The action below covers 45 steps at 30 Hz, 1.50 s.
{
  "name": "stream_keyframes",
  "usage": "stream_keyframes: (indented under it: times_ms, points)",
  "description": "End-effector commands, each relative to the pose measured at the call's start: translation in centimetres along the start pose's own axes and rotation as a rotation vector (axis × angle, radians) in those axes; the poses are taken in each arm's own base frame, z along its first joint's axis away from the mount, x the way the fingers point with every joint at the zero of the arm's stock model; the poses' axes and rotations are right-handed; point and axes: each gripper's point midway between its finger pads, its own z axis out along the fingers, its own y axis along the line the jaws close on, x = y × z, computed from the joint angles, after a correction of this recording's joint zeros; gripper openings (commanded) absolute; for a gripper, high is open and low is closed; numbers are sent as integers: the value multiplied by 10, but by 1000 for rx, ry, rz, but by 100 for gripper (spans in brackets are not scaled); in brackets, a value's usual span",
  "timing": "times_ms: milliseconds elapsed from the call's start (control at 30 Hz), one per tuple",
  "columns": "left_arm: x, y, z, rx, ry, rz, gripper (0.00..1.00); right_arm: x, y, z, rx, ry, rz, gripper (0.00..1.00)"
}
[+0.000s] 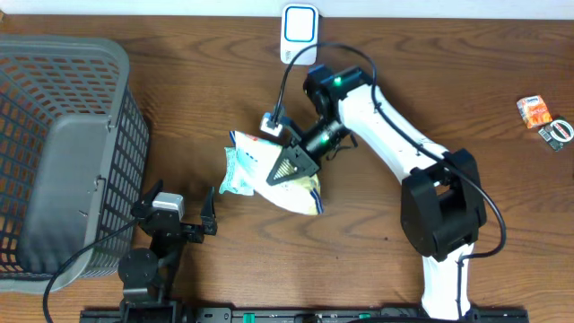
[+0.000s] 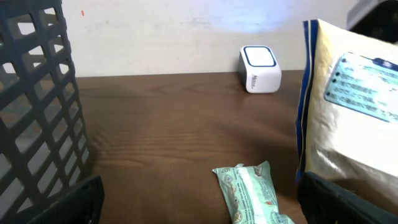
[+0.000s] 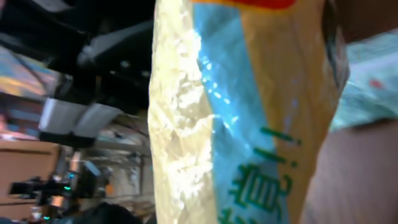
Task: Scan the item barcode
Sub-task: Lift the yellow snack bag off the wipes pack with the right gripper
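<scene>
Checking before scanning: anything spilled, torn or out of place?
Nothing looks spilled or torn. The right gripper holds the cream bag upright beside the green packet. A small orange packet lies far off to the right.

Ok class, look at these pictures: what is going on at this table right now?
The right gripper is shut on a cream and blue bag in the middle of the table, and the left wrist view shows the bag standing up on edge. A green packet lies flat beside it. The white scanner sits at the far edge, apart from the bag, so nothing is being scanned yet. The left gripper is open and empty next to the grey basket.
</scene>
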Motion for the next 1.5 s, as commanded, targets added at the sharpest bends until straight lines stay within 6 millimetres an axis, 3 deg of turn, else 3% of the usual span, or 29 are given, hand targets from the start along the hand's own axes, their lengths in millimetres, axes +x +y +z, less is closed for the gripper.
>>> stream_keyframes:
  times_ms: [0,100,433,800,1100,1233,1300,1367,1467]
  points:
    - [15,0,1,3,43,-14,98,-21,28,-3,-205,-192,-32,1]
    - [15,0,1,3,43,-14,98,-33,41,-11,-323,-273,125,2]
    - [15,0,1,3,43,-14,98,-35,41,-13,-424,-150,858,1]
    - [15,0,1,3,43,-14,98,-35,39,-16,-465,-70,1278,1]
    - [15,0,1,3,43,-14,98,-35,35,-23,-462,-101,1227,1]
    - [15,0,1,3,43,-14,98,-29,28,-20,-392,-113,1126,1]
    - [15,0,1,3,43,-14,98,-12,12,-15,-243,-92,1047,1]
    - [15,0,1,3,43,-14,98,17,-17,-14,-9,-30,976,1]
    - [15,0,1,3,43,-14,98,62,-53,-28,315,80,1015,1]
